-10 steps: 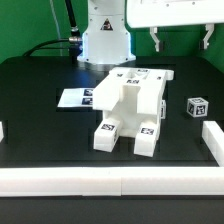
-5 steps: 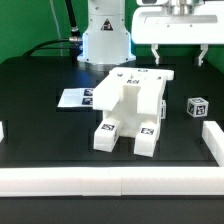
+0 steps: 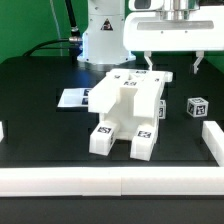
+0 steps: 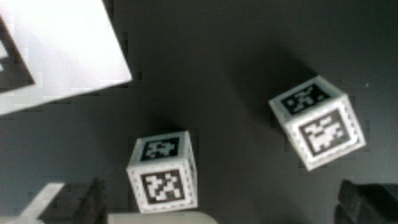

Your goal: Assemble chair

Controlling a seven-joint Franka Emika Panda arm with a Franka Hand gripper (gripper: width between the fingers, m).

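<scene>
The partly built white chair [image 3: 128,108] stands mid-table, with tagged legs toward the front edge. A small white tagged block [image 3: 198,106] lies apart on the exterior view's right. My gripper [image 3: 172,62] hangs open and empty above the chair's far right corner, its left fingertip close over the chair's top. In the wrist view the gripper [image 4: 217,202] is open, its dark fingers [image 4: 63,203] at both lower corners. Between them is a second small tagged block, and beyond it the other tagged block [image 4: 317,122]. Both lie on the black table.
The marker board [image 3: 74,98] lies flat to the exterior view's left of the chair; it also shows in the wrist view [image 4: 54,60]. White border rails [image 3: 110,181] run along the front and the right side [image 3: 213,138]. The robot base [image 3: 105,38] stands behind.
My gripper has come down from the top edge toward the chair's far right corner, still open. The chair looks shifted slightly to the exterior view's left and front.
</scene>
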